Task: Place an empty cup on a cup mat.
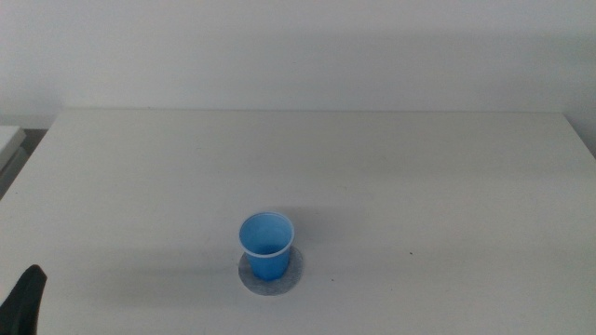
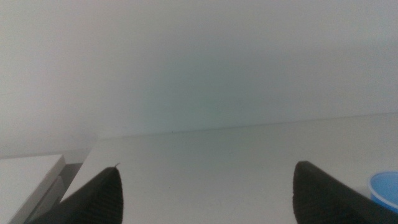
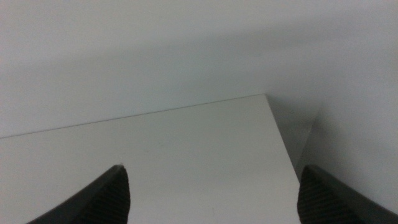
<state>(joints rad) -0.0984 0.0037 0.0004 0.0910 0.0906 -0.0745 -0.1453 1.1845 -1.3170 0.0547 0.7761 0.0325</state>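
The blue cup stands upright on the round grey cup mat, near the table's front middle. Its inside looks empty. Its rim also shows at the edge of the left wrist view. My left gripper is open and empty, raised above the table's front left; one dark jaw tip shows at the middle view's bottom left corner, well left of the cup. My right gripper is open and empty high at the table's front right, facing its far right corner, and is out of the middle view.
The white table ends at a far edge against a pale wall. A lower white surface sits beyond the table's left edge, also in the left wrist view. The table's right corner shows in the right wrist view.
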